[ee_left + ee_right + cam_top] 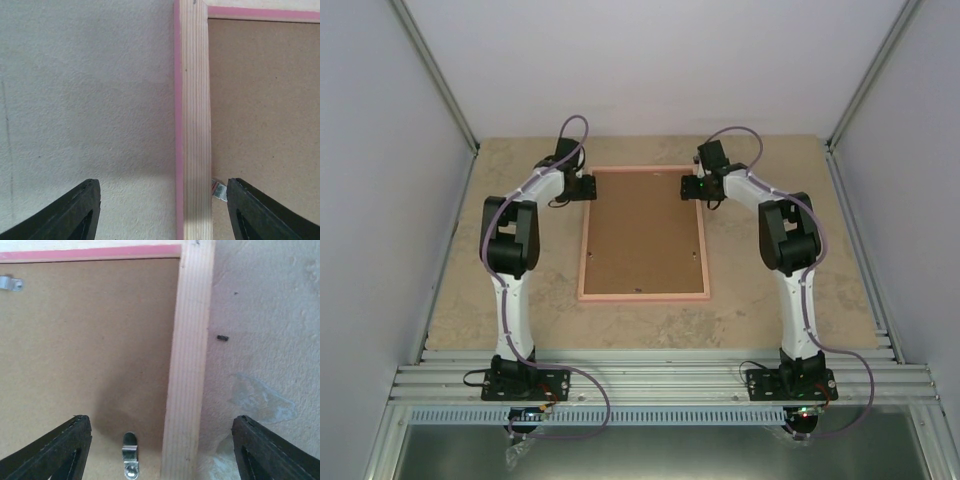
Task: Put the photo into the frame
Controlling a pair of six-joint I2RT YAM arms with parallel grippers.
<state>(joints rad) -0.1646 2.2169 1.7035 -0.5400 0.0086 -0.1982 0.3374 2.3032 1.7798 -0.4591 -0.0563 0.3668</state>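
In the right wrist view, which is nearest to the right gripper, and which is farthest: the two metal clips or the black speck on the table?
1. Lower clip, inside the open right gripper.
2. Black speck, on the table, to the right.
3. Upper clip, far left on the backing board.

Nothing readable here, honestly. No lettering, label, brand or number shows on the pink frame [645,295], its brown backing board [642,230] or the tabletop [770,310], in any view.
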